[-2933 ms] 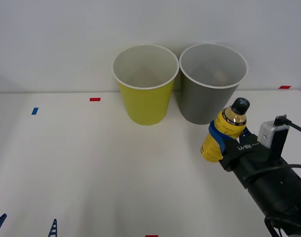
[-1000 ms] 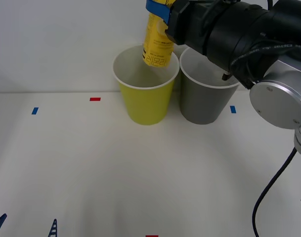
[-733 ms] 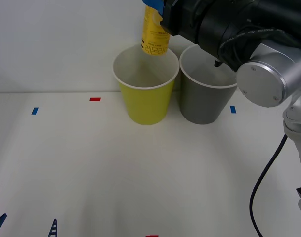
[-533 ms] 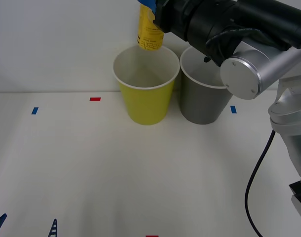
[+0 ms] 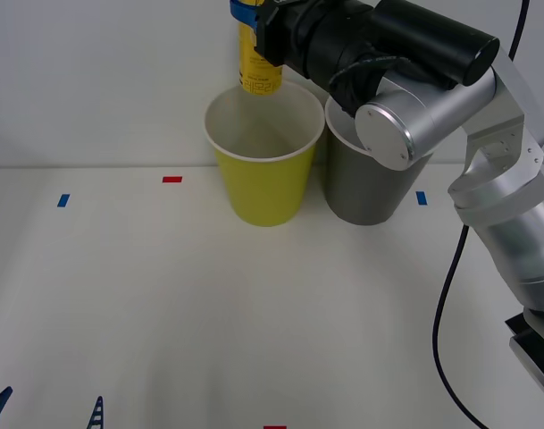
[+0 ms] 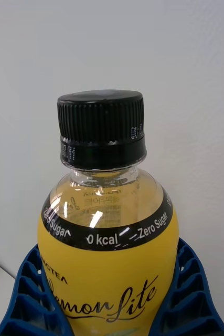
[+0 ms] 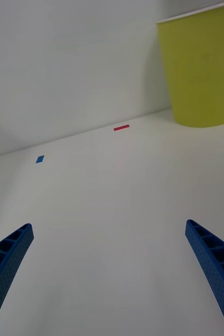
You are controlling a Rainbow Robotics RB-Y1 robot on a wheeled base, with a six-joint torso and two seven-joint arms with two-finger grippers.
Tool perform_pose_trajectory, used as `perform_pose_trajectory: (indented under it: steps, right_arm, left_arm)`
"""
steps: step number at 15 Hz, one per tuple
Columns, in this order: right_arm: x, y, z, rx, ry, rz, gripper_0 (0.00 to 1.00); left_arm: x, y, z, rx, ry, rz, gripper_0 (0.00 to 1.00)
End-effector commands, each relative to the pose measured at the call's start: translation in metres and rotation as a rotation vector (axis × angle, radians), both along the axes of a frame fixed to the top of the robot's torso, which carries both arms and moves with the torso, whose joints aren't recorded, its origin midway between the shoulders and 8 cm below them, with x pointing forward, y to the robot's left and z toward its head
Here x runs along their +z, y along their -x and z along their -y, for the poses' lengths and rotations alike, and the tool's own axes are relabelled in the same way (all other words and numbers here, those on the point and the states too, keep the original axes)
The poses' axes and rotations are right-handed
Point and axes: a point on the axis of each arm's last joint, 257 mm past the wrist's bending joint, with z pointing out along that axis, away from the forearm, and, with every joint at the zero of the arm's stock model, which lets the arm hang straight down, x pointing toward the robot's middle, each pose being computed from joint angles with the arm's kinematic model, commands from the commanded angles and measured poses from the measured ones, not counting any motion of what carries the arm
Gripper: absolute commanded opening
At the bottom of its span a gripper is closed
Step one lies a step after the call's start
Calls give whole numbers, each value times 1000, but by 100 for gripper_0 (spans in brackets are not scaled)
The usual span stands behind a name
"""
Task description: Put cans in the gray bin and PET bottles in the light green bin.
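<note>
My right gripper (image 5: 256,27) is shut on the PET bottle (image 5: 259,70), a small yellow-wrapped bottle that hangs just above the back rim of the light green bin (image 5: 261,188). In the right wrist view the bottle (image 6: 107,252) shows its black cap and clear neck, with blue fingers (image 6: 22,299) on either side of it. The gray bin (image 5: 365,192) stands touching the green one on its right, its mouth partly hidden by my right arm. My left gripper (image 5: 46,411) rests open low at the table's front left, its own camera looking across the table at the light green bin (image 7: 201,68).
Both bins stand close to the white wall at the back of the white table (image 5: 164,295). Small red tape (image 5: 171,180) and blue tape (image 5: 62,200) marks lie on the tabletop. A black cable (image 5: 446,295) hangs beside my right arm.
My right gripper lifted the bottle from beside the gray bin up over the light green bin, then kept shifting left above its rim. The left arm stayed still.
</note>
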Motion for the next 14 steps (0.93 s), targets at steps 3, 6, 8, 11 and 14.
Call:
perform_pose_trajectory:
  steps: [3,6,8,11,14]
  right_arm:
    - [-6,-8,-3,-14,11,19,49]
    - [-6,-5,-5,-4,14,20,100]
    - [0,0,-5,4,12,31,100]
    - [7,22,-1,-3,75,-3,100]
    - [26,44,12,27,51,-47,100]
  left_arm:
    - [0,0,0,0,0,0,100]
    - [0,0,0,0,0,0,100]
    - [0,0,0,0,0,0,100]
    - [0,0,0,0,0,0,100]
    - [0,0,0,0,0,0,100]
